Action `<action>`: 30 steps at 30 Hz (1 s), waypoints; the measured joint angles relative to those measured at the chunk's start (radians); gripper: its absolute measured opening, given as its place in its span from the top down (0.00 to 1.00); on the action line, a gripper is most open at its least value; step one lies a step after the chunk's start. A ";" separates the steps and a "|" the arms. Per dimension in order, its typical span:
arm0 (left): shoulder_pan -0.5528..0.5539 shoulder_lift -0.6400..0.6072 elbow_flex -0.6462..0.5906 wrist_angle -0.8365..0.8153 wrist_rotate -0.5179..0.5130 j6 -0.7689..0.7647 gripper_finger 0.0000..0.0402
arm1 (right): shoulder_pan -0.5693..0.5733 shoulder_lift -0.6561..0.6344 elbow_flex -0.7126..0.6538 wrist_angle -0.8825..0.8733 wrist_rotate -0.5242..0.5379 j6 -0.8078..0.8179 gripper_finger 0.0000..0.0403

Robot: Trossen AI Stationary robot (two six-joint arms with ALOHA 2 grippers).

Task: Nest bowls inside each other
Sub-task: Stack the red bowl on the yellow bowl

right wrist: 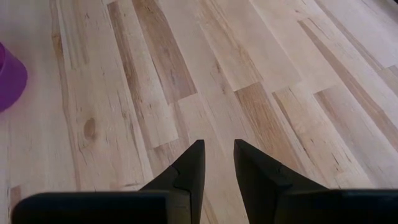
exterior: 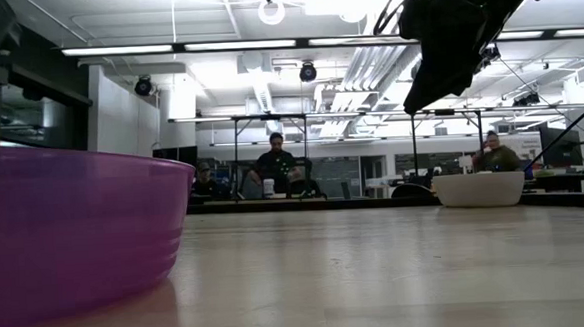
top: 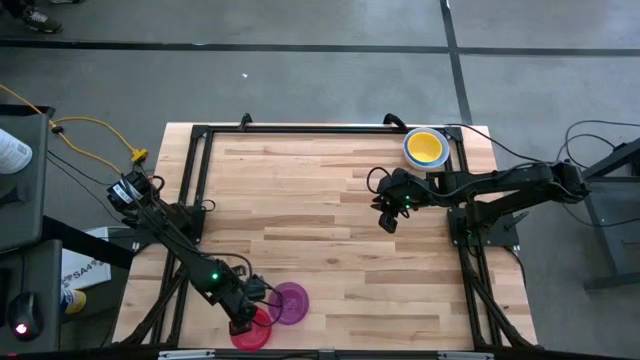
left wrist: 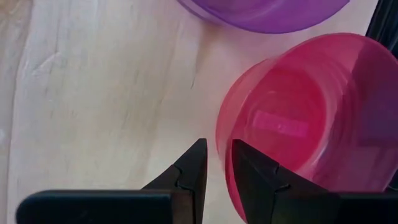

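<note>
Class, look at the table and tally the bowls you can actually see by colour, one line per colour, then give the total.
Purple bowl: 1
Red bowl: 1
Yellow bowl, sitting inside a blue bowl: 1
Blue bowl: 1
White bowl: 1
Total: 5
</note>
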 joint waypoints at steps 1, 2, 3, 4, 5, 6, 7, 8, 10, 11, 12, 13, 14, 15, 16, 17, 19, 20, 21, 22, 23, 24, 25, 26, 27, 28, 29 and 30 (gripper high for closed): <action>0.000 0.000 0.000 -0.003 0.000 0.000 0.81 | 0.000 0.000 0.000 0.000 0.000 0.001 0.80; 0.000 0.000 0.000 -0.008 0.000 0.000 0.82 | 0.000 0.000 0.000 0.000 0.000 0.001 0.80; 0.000 0.000 0.000 -0.012 0.000 0.000 0.84 | 0.000 0.000 0.000 0.000 0.000 0.001 0.80; 0.000 0.000 0.000 -0.014 0.000 0.001 0.86 | 0.000 0.000 0.000 0.000 0.000 0.001 0.80; 0.000 0.000 0.000 -0.015 0.000 0.004 0.88 | 0.000 0.000 0.000 0.000 0.000 0.001 0.80; 0.000 0.000 0.000 -0.015 0.000 0.009 0.91 | 0.000 0.000 0.000 0.000 0.000 0.001 0.80; 0.000 0.000 0.000 -0.015 0.000 0.015 0.94 | 0.000 0.000 0.000 0.000 0.000 0.001 0.80; 0.000 0.000 0.000 -0.015 0.000 0.022 0.97 | 0.000 0.000 0.000 0.000 0.000 0.001 0.80; 0.000 0.000 0.000 -0.017 0.003 0.031 0.98 | 0.000 0.000 0.000 0.000 0.000 0.002 0.80; 0.000 0.000 0.000 -0.020 0.004 0.032 0.98 | 0.000 0.000 0.000 0.000 0.000 0.001 0.80; 0.000 0.000 0.000 -0.026 0.004 0.035 0.97 | 0.000 0.000 0.000 0.000 0.000 0.001 0.80; 0.000 0.000 0.000 -0.033 0.005 0.035 0.97 | 0.000 0.000 0.000 0.000 0.000 0.002 0.80; 0.000 0.000 0.000 -0.044 0.005 0.035 0.98 | 0.000 0.000 0.000 0.000 0.000 0.002 0.80; 0.000 0.000 0.000 -0.054 0.007 0.035 0.99 | 0.000 0.000 0.000 0.000 0.000 0.002 0.80; 0.000 -0.001 0.001 -0.066 0.007 0.035 0.99 | 0.000 0.000 0.000 0.000 0.000 0.002 0.80; 0.000 -0.003 0.001 -0.082 0.007 0.035 0.99 | 0.000 0.000 0.000 0.000 0.000 0.002 0.80; 0.000 -0.004 0.002 -0.114 0.008 0.039 0.99 | 0.000 0.000 0.000 0.000 0.000 0.002 0.80; 0.000 -0.007 0.002 -0.131 0.009 0.046 0.99 | 0.000 0.000 0.000 0.000 0.000 0.002 0.80; 0.000 -0.012 0.002 -0.150 0.009 0.054 0.99 | 0.000 0.000 0.000 0.000 0.000 0.002 0.80; 0.000 -0.018 0.002 -0.172 0.011 0.056 0.99 | 0.000 0.000 0.000 0.000 0.000 0.002 0.80; 0.000 -0.025 0.001 -0.188 0.013 0.057 0.99 | 0.000 0.000 0.000 0.000 0.000 0.002 0.80; 0.000 -0.035 0.000 -0.205 0.013 0.057 0.99 | 0.000 0.000 0.000 0.000 0.000 0.002 0.80; 0.000 -0.048 0.000 -0.220 0.013 0.058 0.99 | 0.000 0.000 0.000 0.000 0.000 0.002 0.80; 0.000 -0.063 0.001 -0.243 0.007 0.058 0.99 | 0.000 0.000 0.000 0.000 0.000 0.002 0.80; 0.000 -0.077 0.010 -0.274 -0.003 0.056 0.99 | 0.000 0.000 0.000 0.000 0.000 0.002 0.80; 0.000 -0.090 0.023 -0.300 -0.013 0.056 1.00 | 0.000 0.000 0.000 0.000 0.000 0.002 0.80; 0.000 -0.100 0.044 -0.331 -0.029 0.056 1.00 | 0.000 0.000 0.000 0.000 0.000 0.002 0.80; 0.000 -0.110 0.068 -0.365 -0.048 0.057 1.00 | 0.000 0.000 0.000 0.000 0.000 0.002 0.80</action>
